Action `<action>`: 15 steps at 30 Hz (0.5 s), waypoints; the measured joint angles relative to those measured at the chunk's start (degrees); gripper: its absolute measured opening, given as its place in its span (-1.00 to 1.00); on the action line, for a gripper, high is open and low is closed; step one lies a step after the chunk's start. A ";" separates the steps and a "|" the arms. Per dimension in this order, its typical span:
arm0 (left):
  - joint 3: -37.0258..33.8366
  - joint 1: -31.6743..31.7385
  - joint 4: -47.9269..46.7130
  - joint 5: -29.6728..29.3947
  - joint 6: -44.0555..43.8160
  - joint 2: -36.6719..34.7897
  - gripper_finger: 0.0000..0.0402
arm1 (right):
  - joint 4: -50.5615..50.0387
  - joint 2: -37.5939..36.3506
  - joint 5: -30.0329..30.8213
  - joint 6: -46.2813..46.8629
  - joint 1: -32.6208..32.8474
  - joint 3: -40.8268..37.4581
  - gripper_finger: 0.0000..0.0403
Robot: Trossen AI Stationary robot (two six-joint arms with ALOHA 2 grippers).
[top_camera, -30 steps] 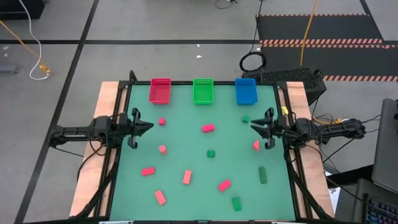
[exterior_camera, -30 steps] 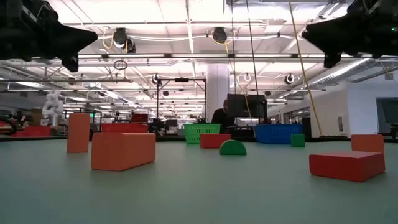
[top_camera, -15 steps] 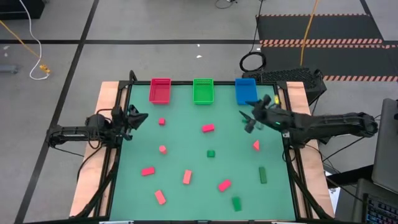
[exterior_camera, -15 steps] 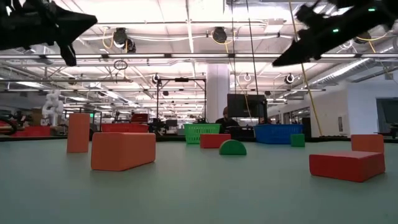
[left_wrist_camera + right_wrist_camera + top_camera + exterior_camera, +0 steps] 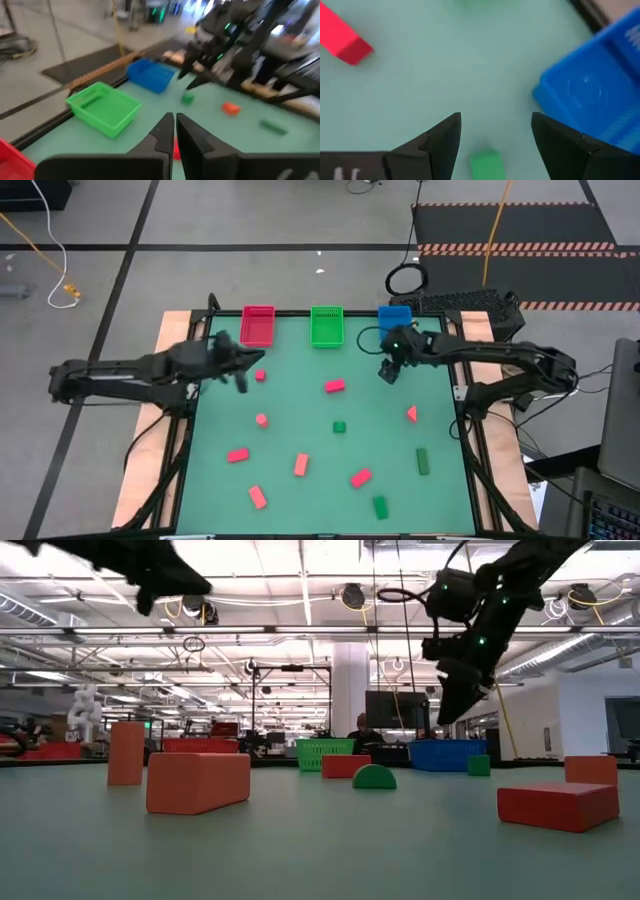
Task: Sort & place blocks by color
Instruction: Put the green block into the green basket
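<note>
We see the right gripper (image 5: 495, 132), jaws released, above a small green block (image 5: 486, 164) beside the blue bin (image 5: 600, 95); left gripper (image 5: 175, 131) clenched, empty.

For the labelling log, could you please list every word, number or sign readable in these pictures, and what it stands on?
None can be read.
The red, green and blue open plastic bins carry no visible lettering.
The small red and green blocks show plain faces.
Signs in the room behind the table: too small to read.
</note>
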 joint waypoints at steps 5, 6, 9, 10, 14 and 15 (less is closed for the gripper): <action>5.53 3.38 0.09 2.31 1.82 13.06 -0.86 | -3.76 1.60 -2.95 2.06 -1.20 0.00 0.18; 5.87 3.92 0.83 3.58 2.17 15.30 -0.81 | -4.29 1.84 -2.76 2.07 -1.16 0.00 0.18; 5.93 4.84 4.28 6.51 2.93 21.38 -0.56 | -4.43 2.06 1.14 1.90 -0.57 -0.98 0.18; 5.93 4.89 5.40 6.64 2.93 23.13 -0.46 | -4.50 2.03 2.12 1.90 -0.40 -1.45 0.18; 5.93 4.86 11.14 6.80 2.98 28.44 0.01 | -3.90 1.77 1.29 2.05 -0.25 -3.75 0.18; 5.93 4.86 12.96 6.79 2.98 29.33 0.13 | -3.12 1.77 0.32 2.05 -0.21 -4.40 0.18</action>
